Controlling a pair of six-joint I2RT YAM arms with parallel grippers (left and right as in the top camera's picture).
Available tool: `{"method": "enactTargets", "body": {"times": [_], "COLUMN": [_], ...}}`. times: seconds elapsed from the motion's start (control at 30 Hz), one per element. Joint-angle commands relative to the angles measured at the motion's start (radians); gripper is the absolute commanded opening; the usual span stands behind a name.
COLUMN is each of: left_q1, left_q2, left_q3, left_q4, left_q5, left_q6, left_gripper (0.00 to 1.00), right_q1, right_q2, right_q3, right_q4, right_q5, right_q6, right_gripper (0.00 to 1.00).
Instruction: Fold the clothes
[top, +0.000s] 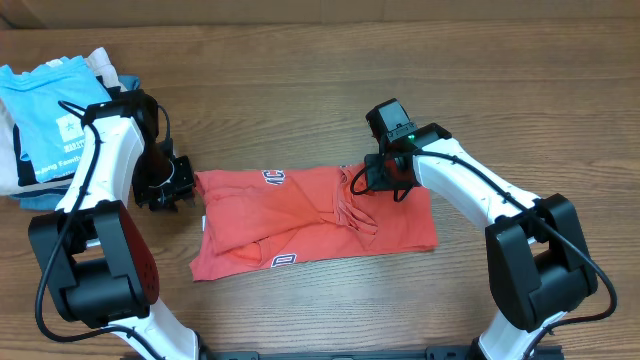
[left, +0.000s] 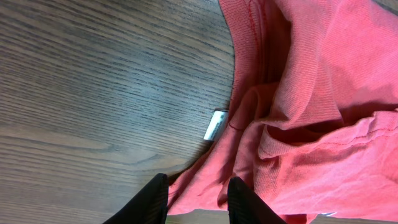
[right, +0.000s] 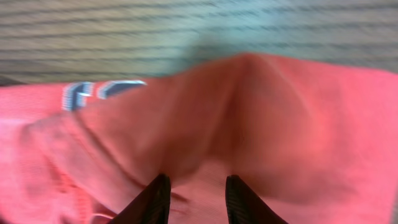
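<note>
1 coral-red T-shirt (top: 315, 222) — rumpled, mid-counter (top: 300, 60), lettering partly showing. Left hand (left: 196, 198) narrow, hovering over its left edge; right hand (right: 194, 198) narrow, holding a raised fold — upper right. 1 light blue T-shirt (top: 45, 120) far left.

Open tabletop (top: 300, 70) is being left beyond the coral-red T-shirt (top: 310, 220) — the far-left corner is being blocked by a pile of garments (top: 45, 120).
</note>
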Motion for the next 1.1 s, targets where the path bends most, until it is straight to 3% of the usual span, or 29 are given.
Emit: {"method": "enactTargets", "body": {"times": [0.0,0.23,0.5,0.83,1.07], "left_q1": [0.0,0.0,0.0,0.0,0.0], "left_q2": [-0.023,-0.023,-0.023,-0.023,-0.023], "left_q3": [0.008,0.008,0.008,0.008,0.008], "left_q4": [-0.002,-0.004,-0.006,0.002,0.001], "left_q5": [0.004,0.004,0.003,0.004,0.004], "left_q6": [-0.007,-0.006,-0.006,-0.006,-0.006], "left_gripper": [0.35,0.35,0.35,0.35,0.35], "right_q1": [0.003,0.003,-0.012,0.006,0.038], "right_q2": [-0.008,-0.008,-0.034,-0.043,-0.042], "right_q3": [-0.004,-0.004,0.056,0.055,0.01], "right_q4": [0.051,0.198,-0.007,-0.126,-0.106], "right_q5": [-0.114,-0.21,-0.018,-0.057,-0.057], "right_q6": [-0.042,-0.056,-0.055,-0.09,-0.113], "right_gripper": [0.33,0.34,0.31,0.38,0.42]}}
